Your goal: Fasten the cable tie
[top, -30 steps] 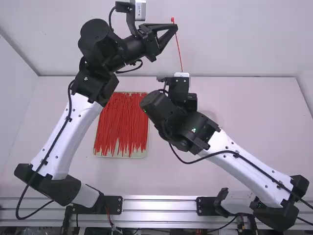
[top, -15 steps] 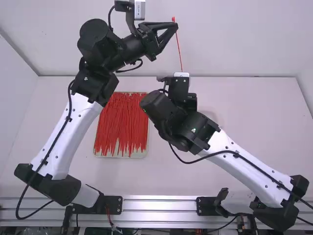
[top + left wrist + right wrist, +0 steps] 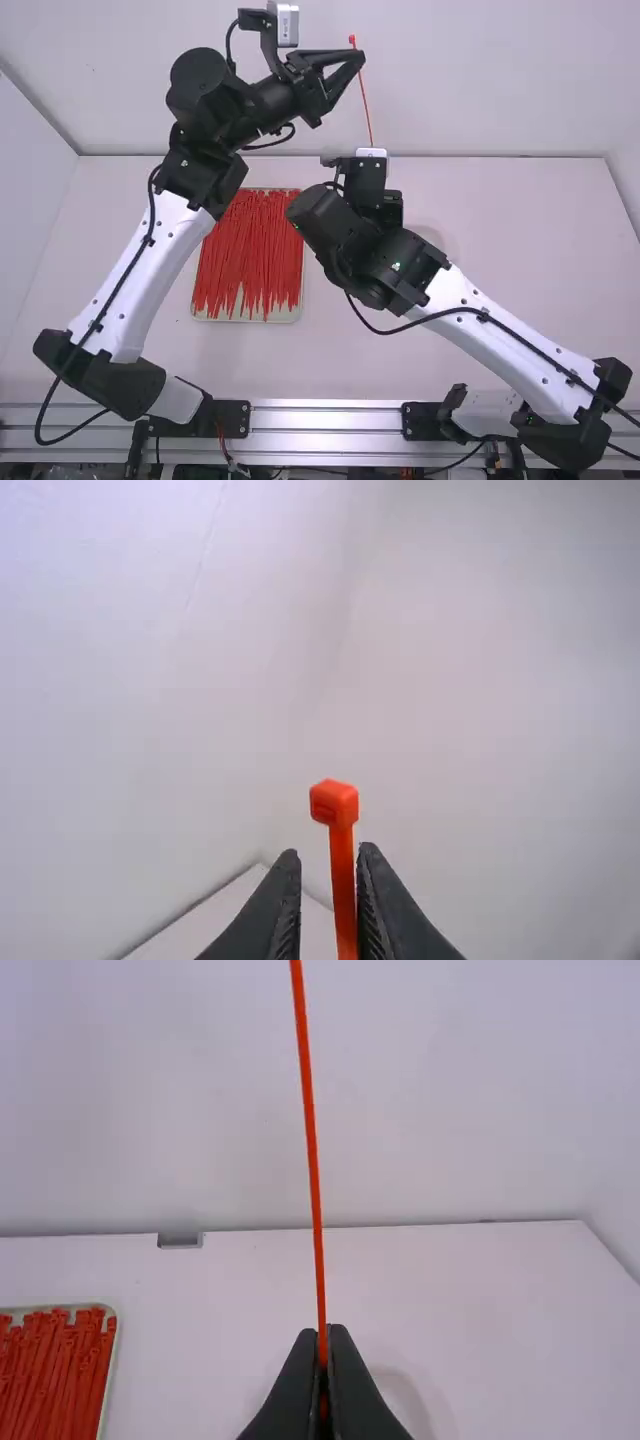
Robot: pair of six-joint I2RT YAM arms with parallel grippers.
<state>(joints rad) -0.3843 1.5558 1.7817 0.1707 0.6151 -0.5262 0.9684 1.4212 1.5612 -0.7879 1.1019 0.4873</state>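
A single red cable tie [image 3: 366,100] hangs upright in the air above the table's far side. My left gripper [image 3: 354,58] is slightly open around it just below its square head [image 3: 333,803], with a finger [image 3: 283,912] on either side of the strap. At the strap's lower end my right gripper [image 3: 322,1345] is shut on the thin tail [image 3: 308,1140], which rises straight up from the fingertips. The tie is straight and stretched between the two grippers, not looped.
A pale tray [image 3: 247,319] covered with dozens of loose red cable ties [image 3: 250,250] lies on the white table left of the middle, under the left arm. Its corner [image 3: 55,1360] shows in the right wrist view. A white wall stands close behind the grippers.
The left arm's upper joints have shifted slightly to the right. The tie and both grippers look the same.
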